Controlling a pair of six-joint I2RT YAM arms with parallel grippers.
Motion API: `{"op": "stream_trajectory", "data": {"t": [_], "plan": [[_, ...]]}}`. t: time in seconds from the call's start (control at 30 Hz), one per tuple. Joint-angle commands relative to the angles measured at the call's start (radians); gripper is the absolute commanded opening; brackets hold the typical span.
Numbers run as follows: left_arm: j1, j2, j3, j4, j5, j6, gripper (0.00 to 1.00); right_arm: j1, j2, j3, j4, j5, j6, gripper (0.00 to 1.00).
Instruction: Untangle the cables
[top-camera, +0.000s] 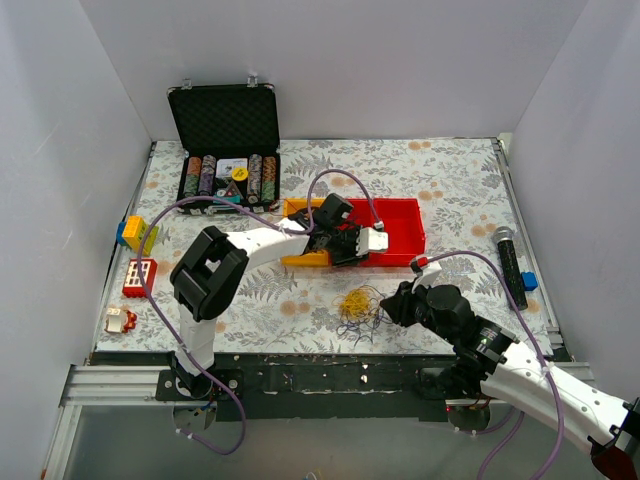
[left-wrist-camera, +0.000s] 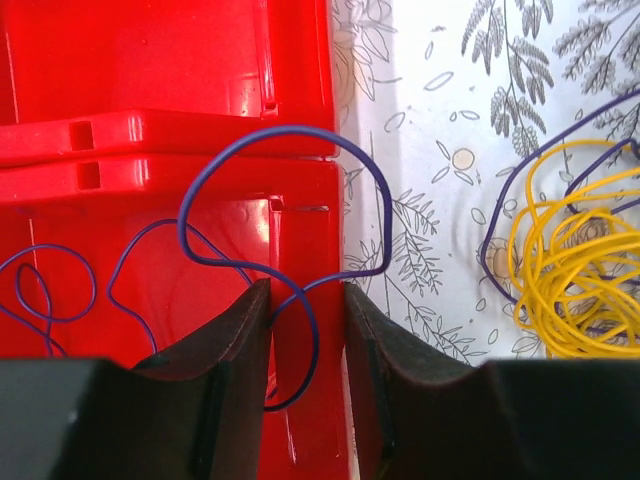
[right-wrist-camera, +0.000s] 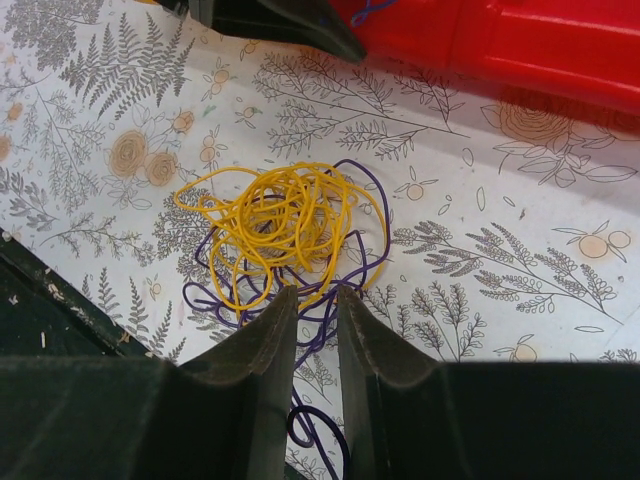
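A tangle of thin yellow and purple cables (top-camera: 355, 305) lies on the floral table near the front edge. It also shows in the right wrist view (right-wrist-camera: 285, 220). One purple cable (left-wrist-camera: 290, 128) lies loose across the red tray (left-wrist-camera: 150, 60), looping over its edge. My left gripper (left-wrist-camera: 307, 290) is closed on that tray edge, and the purple cable's loop passes between its jaws. My right gripper (right-wrist-camera: 317, 293) is open just above the near side of the tangle, with purple strands under its jaws. No red cable shows.
The red tray (top-camera: 400, 215) sits mid-table with a yellow-orange piece (top-camera: 305, 208) on its left. An open case of poker chips (top-camera: 225, 150) stands at the back left. Toy blocks (top-camera: 135, 235) lie along the left edge. A black microphone (top-camera: 510, 265) lies at the right.
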Motion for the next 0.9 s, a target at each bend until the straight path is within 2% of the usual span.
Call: {"op": "stream_trajectory", "data": {"t": [0.0,0.23,0.57,0.87], "plan": [[0.023,-0.056,0.078,0.032,0.060,-0.109,0.14,0.004,-0.001,0.022,0.043,-0.014,-0.004,0.30],[0.031,-0.073,0.030,0.018,0.074,-0.104,0.13,0.004,0.004,0.019,0.051,-0.017,-0.004,0.30],[0.031,-0.136,-0.157,0.025,0.066,0.011,0.15,0.004,0.004,0.014,0.051,-0.015,-0.001,0.29],[0.029,-0.147,-0.152,0.052,0.054,-0.047,0.32,0.002,0.013,0.011,0.060,-0.018,0.000,0.29]]}}
